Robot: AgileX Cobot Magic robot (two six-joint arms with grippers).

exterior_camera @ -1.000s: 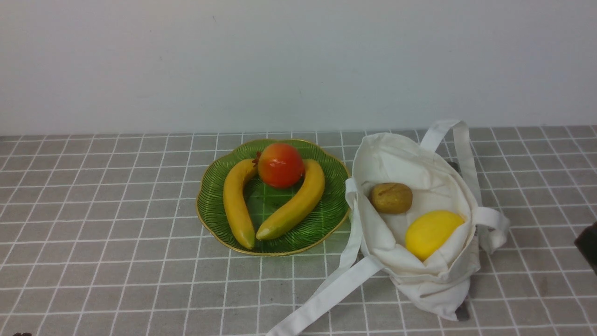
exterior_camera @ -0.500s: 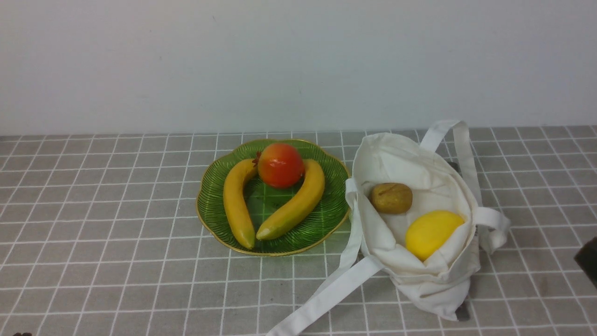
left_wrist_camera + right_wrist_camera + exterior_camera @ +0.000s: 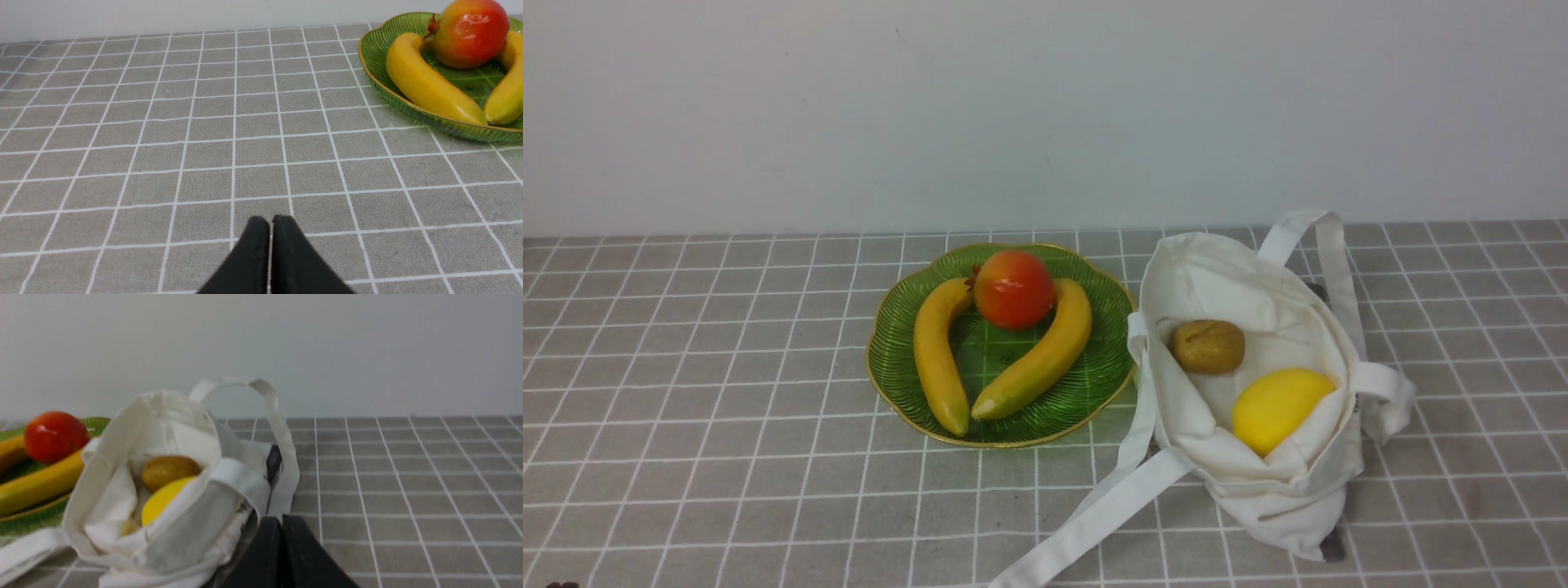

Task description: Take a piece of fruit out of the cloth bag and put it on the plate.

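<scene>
Yellow-orange, green-tipped curved banana (image 3: 1033, 359) already lies on the ribbed green glass plate (image 3: 1086, 392), left of the slumped off-white canvas bag (image 3: 1258, 286). Likely light, stiff and smooth, it is best taken across its mid-body. Left end effector (image 3: 270, 222) and right end effector (image 3: 281, 522) are both closed, empty.

Left gripper (image 3: 270, 222) and right gripper (image 3: 281, 522): each two matte black fingers, smooth, tapering to rounded tips
</scene>
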